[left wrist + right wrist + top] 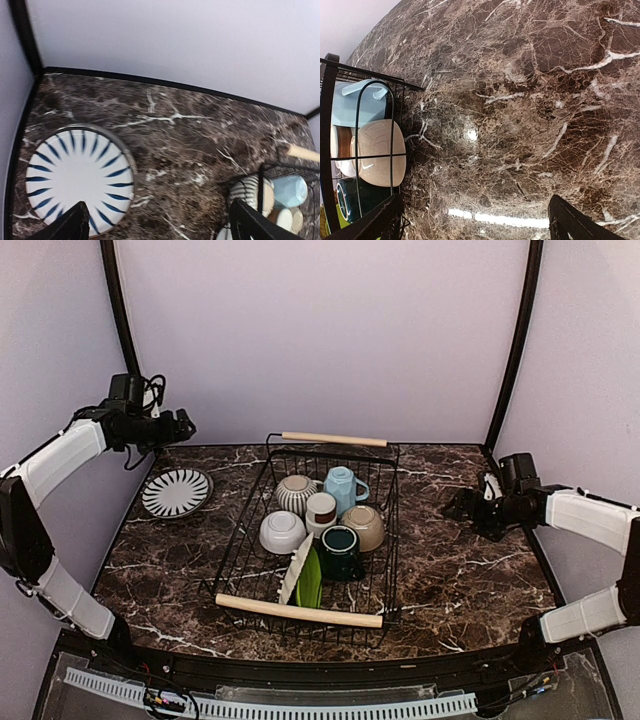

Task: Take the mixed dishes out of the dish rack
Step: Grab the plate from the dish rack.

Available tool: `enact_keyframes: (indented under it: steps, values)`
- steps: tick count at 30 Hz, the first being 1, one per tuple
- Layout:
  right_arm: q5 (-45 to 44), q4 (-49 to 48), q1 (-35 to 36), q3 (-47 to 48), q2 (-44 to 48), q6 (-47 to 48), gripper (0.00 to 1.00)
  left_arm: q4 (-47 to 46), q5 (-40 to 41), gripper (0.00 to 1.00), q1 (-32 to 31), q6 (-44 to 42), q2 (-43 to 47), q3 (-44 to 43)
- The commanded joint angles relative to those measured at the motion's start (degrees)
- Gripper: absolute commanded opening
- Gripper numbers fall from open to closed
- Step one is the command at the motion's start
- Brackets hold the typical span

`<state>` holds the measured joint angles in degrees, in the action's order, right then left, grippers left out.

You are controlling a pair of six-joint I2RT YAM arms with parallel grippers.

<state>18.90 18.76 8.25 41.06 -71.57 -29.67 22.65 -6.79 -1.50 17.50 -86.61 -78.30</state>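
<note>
The black wire dish rack [298, 611] sits mid-table. It holds a grey-striped mug [295, 493], a light-blue mug [343, 487], a small white-brown cup [321, 510], a beige bowl [363, 526], a white bowl [282, 531], a dark-teal mug [339, 550] and a green plate [309, 580] leaning on edge. A white-patterned plate [176, 492] lies flat on the table left of the rack. My left gripper [160, 220] hangs open and empty above that plate [80, 180]. My right gripper [475, 217] is open over bare marble right of the rack [327, 100].
The dark marble table [450, 580] ends at walls behind and on both sides. A black frame post [510, 350] stands at the back right and another [120, 310] at the back left. A white cable strip [300, 708] runs along the near edge.
</note>
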Motion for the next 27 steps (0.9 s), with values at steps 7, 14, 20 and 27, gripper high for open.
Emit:
enact_keyframes:
  steps: [7, 14, 20, 27]
  values:
    - [-2.9, 0.6, 0.5, -1.2, 4.5, 0.9, 0.99, 13.7, 3.7, 0.97, -31.7, -5.5, 6.7, -8.9]
    - [-1.0, -0.3, 0.5, -0.3, 1.0, 0.7, 0.99, 22.2, 14.9, 0.95, -50.8, -1.4, 1.3, -12.6]
    - [0.2, -1.5, 0.5, -1.3, 1.9, 0.1, 0.99, 28.5, 23.0, 0.90, -60.9, 0.3, -7.4, -17.5]
    - [-1.1, -0.4, 0.5, -2.2, 3.6, 0.6, 0.99, 31.1, 26.0, 0.82, -62.7, 2.8, -12.9, -18.5]
